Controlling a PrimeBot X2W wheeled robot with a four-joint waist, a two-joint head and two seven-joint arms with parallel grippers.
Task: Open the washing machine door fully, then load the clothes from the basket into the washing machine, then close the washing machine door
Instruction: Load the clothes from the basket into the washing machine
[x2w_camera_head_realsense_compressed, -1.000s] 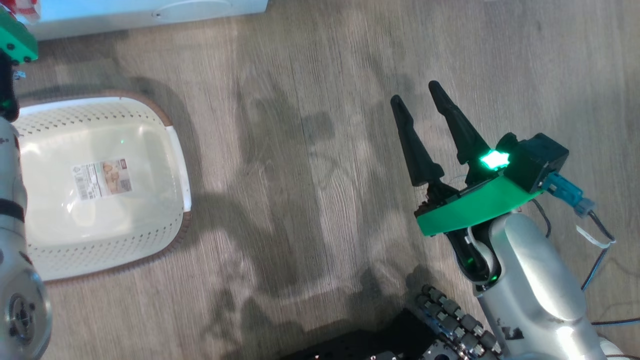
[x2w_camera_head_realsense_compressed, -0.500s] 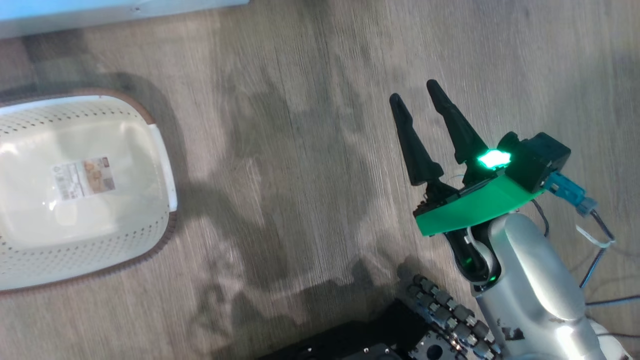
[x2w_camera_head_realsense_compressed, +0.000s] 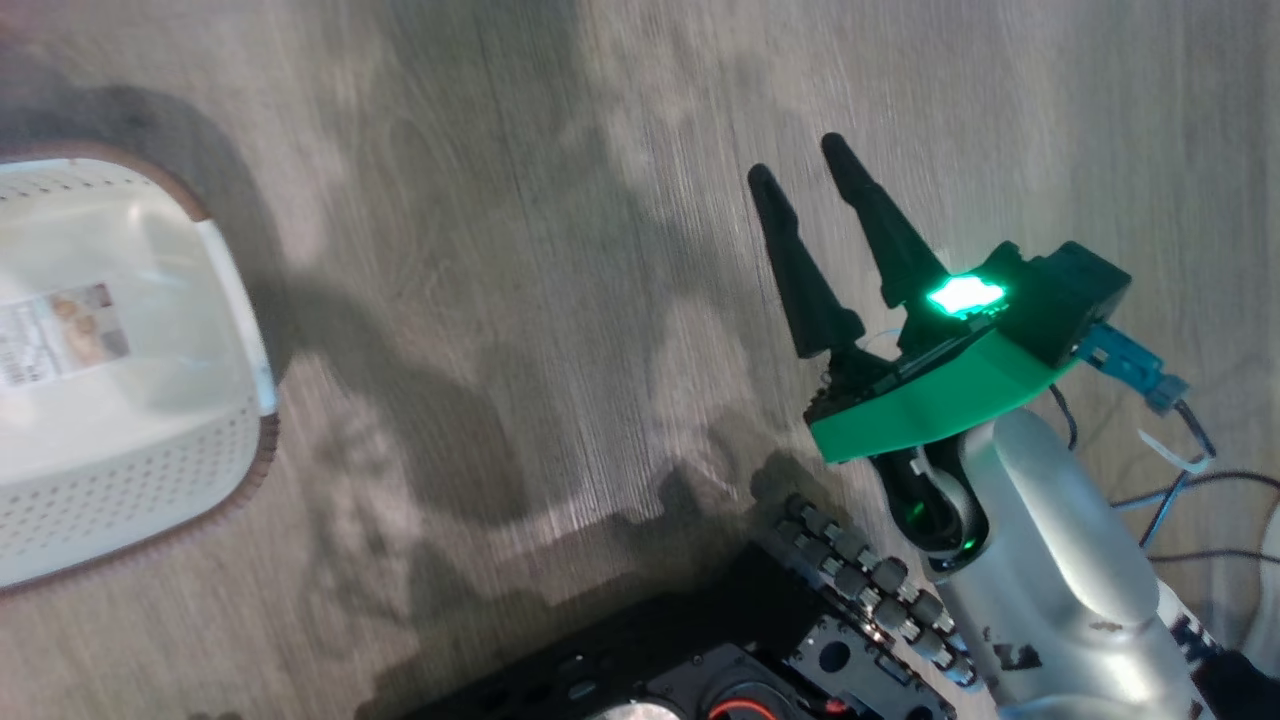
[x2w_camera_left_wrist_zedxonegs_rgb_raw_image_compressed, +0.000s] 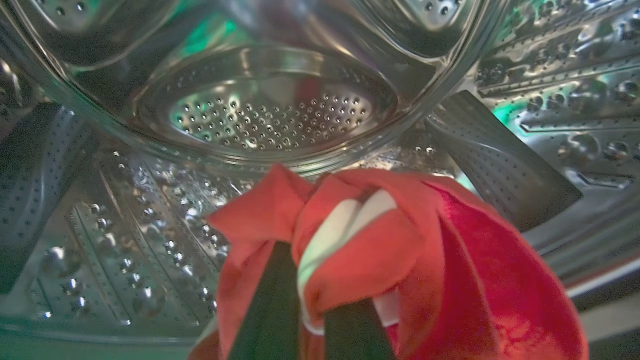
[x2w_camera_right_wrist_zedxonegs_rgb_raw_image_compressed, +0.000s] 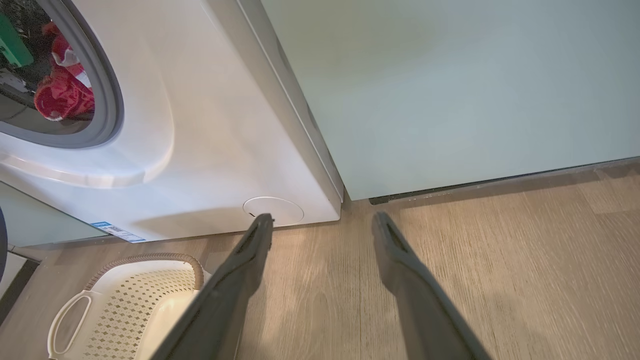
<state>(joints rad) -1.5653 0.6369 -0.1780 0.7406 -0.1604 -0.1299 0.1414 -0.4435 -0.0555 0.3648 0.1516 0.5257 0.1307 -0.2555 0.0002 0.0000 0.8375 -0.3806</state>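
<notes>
In the left wrist view my left gripper (x2w_camera_left_wrist_zedxonegs_rgb_raw_image_compressed: 310, 280) is inside the perforated steel drum (x2w_camera_left_wrist_zedxonegs_rgb_raw_image_compressed: 270, 120) of the washing machine. It is shut on a red garment with white trim (x2w_camera_left_wrist_zedxonegs_rgb_raw_image_compressed: 380, 250), which hangs over both fingers. The right wrist view shows the washing machine (x2w_camera_right_wrist_zedxonegs_rgb_raw_image_compressed: 200, 125) with its grey-gasketed opening, and red clothes (x2w_camera_right_wrist_zedxonegs_rgb_raw_image_compressed: 62, 95) inside it. The cream basket (x2w_camera_head_realsense_compressed: 120, 330) stands on the floor at the left, with a label on its bare floor. My right gripper (x2w_camera_head_realsense_compressed: 800, 165) hovers open over the floor, holding nothing. The washing machine door is out of view.
A pale green cabinet (x2w_camera_right_wrist_zedxonegs_rgb_raw_image_compressed: 450, 90) stands directly right of the washer. The washer's round flap (x2w_camera_right_wrist_zedxonegs_rgb_raw_image_compressed: 274, 210) lies just beyond my right fingertips. The basket (x2w_camera_right_wrist_zedxonegs_rgb_raw_image_compressed: 135, 300) sits low at the left of that view. My dark wheeled base (x2w_camera_head_realsense_compressed: 700, 660) fills the bottom of the head view.
The head camera has swung, so the basket has slid to the picture's left edge and the washer's base has left the top. Both grippers keep their states.
</notes>
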